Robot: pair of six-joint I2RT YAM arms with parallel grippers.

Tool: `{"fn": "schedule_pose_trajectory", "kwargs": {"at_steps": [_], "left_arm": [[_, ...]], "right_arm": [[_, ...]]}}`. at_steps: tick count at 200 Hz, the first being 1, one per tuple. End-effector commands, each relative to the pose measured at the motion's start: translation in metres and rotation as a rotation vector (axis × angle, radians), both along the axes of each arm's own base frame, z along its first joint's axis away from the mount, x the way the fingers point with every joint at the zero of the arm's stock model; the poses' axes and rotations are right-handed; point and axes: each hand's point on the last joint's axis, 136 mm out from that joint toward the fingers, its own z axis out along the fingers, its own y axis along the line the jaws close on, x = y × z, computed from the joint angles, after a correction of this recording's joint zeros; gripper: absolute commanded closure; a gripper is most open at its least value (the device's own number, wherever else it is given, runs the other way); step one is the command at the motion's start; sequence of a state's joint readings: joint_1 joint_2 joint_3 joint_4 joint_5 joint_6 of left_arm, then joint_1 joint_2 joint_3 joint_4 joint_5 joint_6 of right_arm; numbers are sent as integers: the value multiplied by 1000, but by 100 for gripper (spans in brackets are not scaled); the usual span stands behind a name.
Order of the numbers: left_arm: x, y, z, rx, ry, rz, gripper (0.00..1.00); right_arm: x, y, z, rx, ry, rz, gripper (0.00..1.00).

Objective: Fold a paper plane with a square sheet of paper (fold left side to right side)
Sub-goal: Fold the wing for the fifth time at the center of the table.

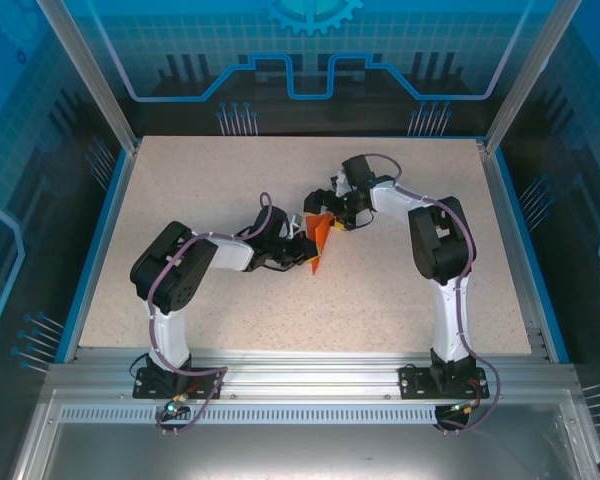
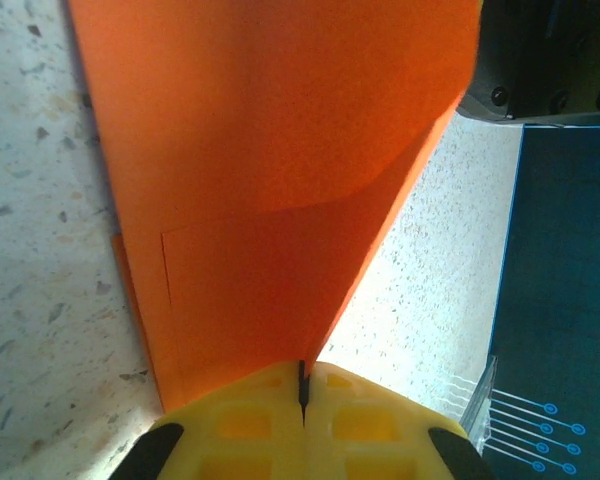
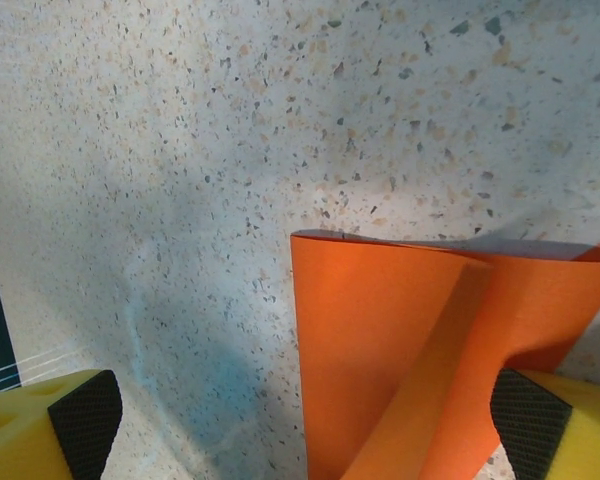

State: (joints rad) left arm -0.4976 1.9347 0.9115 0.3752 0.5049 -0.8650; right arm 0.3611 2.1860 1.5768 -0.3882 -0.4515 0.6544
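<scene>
The orange sheet of paper (image 1: 320, 240) is partly folded, with creases and a narrow lower point, and stands up from the table centre. My left gripper (image 1: 301, 244) comes in from the left, and its yellow fingers are shut on the paper's edge (image 2: 302, 384). In the left wrist view the folded paper (image 2: 280, 180) rises ahead of the jaws with one flap layered over another. My right gripper (image 1: 333, 214) hovers just behind the paper. It stands open (image 3: 305, 415), and a curled flap of the paper (image 3: 410, 350) lies between its fingers, close to the right finger (image 3: 528, 420).
The speckled tabletop (image 1: 200, 190) has free room all round the paper. Blue-edged rims and metal frame posts (image 1: 90, 70) border it. Part of the right arm's dark body (image 2: 545, 60) sits close above the paper in the left wrist view.
</scene>
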Motion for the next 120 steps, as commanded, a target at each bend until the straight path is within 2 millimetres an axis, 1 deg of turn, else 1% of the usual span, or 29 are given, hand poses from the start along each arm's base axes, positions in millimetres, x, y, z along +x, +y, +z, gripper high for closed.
{"fn": "schedule_pose_trajectory", "kwargs": {"at_steps": [1, 16, 71, 120], "left_arm": [[2, 11, 1, 27, -11, 3, 100], [2, 15, 0, 33, -9, 9, 100], [4, 18, -3, 48, -7, -3, 100], [5, 15, -1, 43, -12, -37, 100]], "right_arm": [[-26, -7, -33, -81, 125, 10, 0], [-26, -6, -35, -80, 128, 10, 0], [-27, -4, -36, -68, 128, 19, 1], [-27, -4, -37, -69, 134, 25, 1]]}}
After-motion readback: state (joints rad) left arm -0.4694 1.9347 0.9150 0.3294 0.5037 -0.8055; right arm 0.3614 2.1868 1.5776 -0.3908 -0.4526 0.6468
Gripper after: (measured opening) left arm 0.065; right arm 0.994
